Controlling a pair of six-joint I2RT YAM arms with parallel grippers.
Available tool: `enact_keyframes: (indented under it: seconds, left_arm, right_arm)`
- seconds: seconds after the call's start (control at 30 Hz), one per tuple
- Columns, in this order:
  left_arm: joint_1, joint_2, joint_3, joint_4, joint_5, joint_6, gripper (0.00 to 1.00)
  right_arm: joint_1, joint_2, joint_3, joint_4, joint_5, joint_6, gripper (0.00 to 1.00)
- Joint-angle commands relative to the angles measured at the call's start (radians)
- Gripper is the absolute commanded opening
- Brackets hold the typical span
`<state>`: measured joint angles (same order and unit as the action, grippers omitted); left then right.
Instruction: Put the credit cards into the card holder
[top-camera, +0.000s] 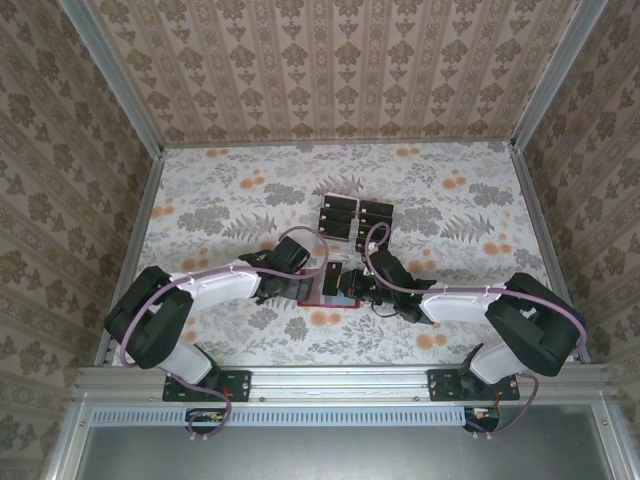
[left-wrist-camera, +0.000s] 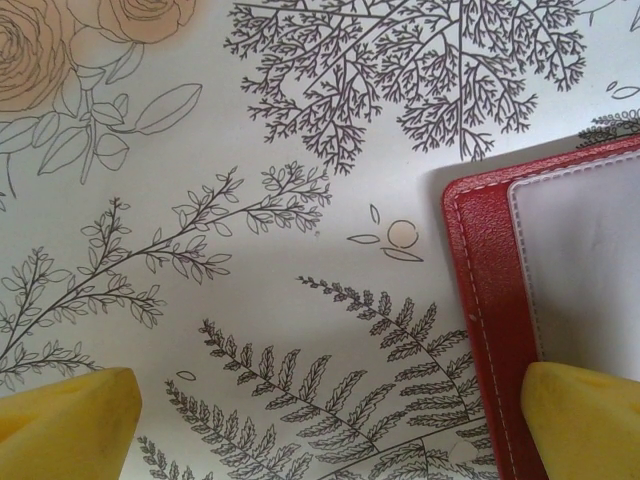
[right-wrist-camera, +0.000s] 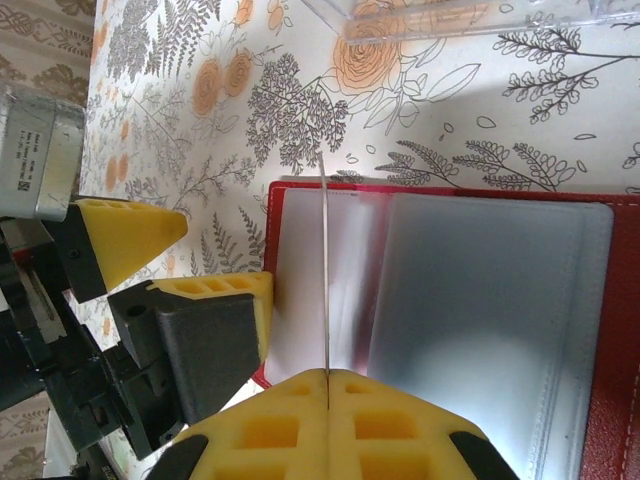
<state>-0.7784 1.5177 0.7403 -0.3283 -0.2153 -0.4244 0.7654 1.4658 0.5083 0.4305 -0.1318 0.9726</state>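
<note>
overhead view of a table covered by a floral cloth (top-camera: 230, 200), with two robot arms reaching in from the near edge toward its middle. the card holder (top-camera: 340, 300), a red wallet, lies open and flat between the two grippers. its long axis runs left to right across the table and its inside faces up. just beyond it stands a clear rack (top-camera: 355, 215) holding black cards in rows.

the right wrist camera looks down on the open card holder (right-wrist-camera: 625, 300): a red border around greyish clear pockets, with its long side running across the picture. the right gripper (right-wrist-camera: 327, 375) is closed, its yellow fingers pressed together on one credit card (right-wrist-camera: 325, 270). the card is seen edge-on as a thin dark line. it is tilted well over above the holder's left pocket, with its long axis pointing straight away from the fingertips, across the holder's short side. whether its far end touches a pocket cannot be told.

the left wrist camera shows the left gripper (left-wrist-camera: 325, 425) spread wide and holding nothing. one yellow fingertip (left-wrist-camera: 65, 420) is over bare cloth, and the other overlaps the red stitched edge of the card holder (left-wrist-camera: 490, 300).
</note>
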Motion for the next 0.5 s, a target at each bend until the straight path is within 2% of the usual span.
enact_keyframes:
  seconds: [0.0, 0.23, 0.47]
  left_arm:
    - [-0.006, 0.014, -0.011, -0.013, -0.025, -0.016, 1.00]
    - [-0.006, -0.032, 0.010, -0.044, -0.044, -0.010, 1.00]
    - [-0.015, -0.082, 0.048, -0.048, -0.008, 0.010, 1.00]
  right_arm:
    - [-0.004, 0.006, -0.022, 0.042, 0.015, 0.006, 0.00]
    - [-0.004, 0.004, -0.038, 0.056, 0.022, 0.011, 0.00]
    - [-0.005, 0.006, -0.034, 0.056, 0.015, 0.006, 0.00]
